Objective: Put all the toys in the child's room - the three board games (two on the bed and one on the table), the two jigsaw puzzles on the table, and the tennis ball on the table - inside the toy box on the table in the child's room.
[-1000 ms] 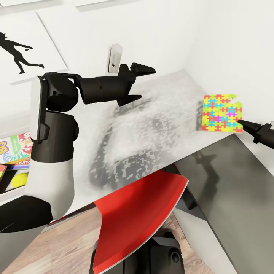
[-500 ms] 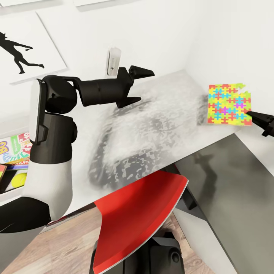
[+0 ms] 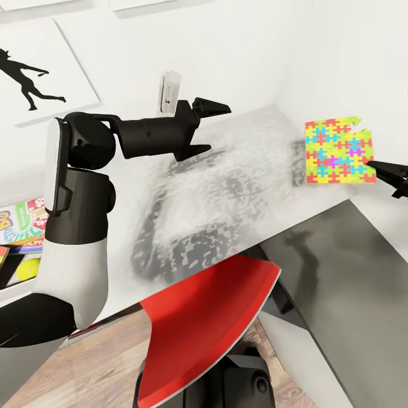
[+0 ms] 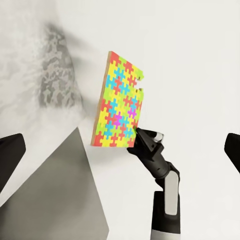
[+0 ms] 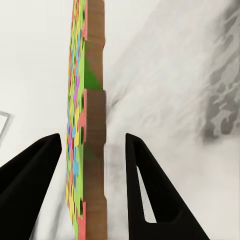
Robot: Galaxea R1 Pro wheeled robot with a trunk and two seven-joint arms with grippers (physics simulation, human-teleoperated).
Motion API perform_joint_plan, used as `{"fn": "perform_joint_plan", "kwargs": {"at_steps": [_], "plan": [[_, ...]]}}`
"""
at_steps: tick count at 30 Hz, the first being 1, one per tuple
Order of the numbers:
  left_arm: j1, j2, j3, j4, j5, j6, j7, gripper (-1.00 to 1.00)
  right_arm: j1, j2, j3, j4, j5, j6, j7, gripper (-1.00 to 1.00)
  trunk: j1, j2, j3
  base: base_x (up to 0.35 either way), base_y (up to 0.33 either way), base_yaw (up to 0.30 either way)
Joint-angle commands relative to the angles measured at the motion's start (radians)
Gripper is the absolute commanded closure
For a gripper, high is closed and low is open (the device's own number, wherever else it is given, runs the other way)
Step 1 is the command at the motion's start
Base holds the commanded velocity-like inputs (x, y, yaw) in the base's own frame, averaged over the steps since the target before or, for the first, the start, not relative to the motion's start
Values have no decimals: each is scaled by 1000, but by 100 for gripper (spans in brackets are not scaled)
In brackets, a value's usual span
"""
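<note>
A multicoloured jigsaw puzzle (image 3: 339, 152) hangs tilted up on edge above the right end of the pale table (image 3: 238, 187). My right gripper (image 3: 371, 165) is shut on its lower corner. The left wrist view has the sheet (image 4: 120, 107) standing upright with that gripper (image 4: 142, 137) pinching it. Seen edge-on, the puzzle (image 5: 92, 75) sits between the right gripper's (image 5: 92, 137) black fingers. My left gripper (image 3: 218, 127) hovers open over the table's back middle, holding nothing. At the far left, a board game (image 3: 25, 218) and the tennis ball (image 3: 28, 267) lie together in the toy box (image 3: 11, 292).
A lower dark grey side table (image 3: 340, 266) joins the desk at the right. A red panel (image 3: 209, 317) stands close in front of me. A small white object (image 3: 169, 90) leans on the wall behind the desk, near a silhouette picture (image 3: 28, 71).
The puzzle has come up off the table and tipped more upright, carried right and upward by my right gripper. My left arm has barely shifted.
</note>
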Motion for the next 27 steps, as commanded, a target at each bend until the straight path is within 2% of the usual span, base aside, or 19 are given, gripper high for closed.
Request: {"fn": "perform_joint_plan", "kwargs": {"at_steps": [1, 27], "plan": [[-1, -1, 1, 0, 9, 2, 10, -100, -1, 0, -1, 0, 8, 4, 7, 100, 1, -1, 0, 0, 0, 0], [-9, -1, 1, 0, 9, 1, 9, -100, 0, -3, -1, -32, 7, 4, 6, 100, 1, -1, 39, 0, 0, -47]]}}
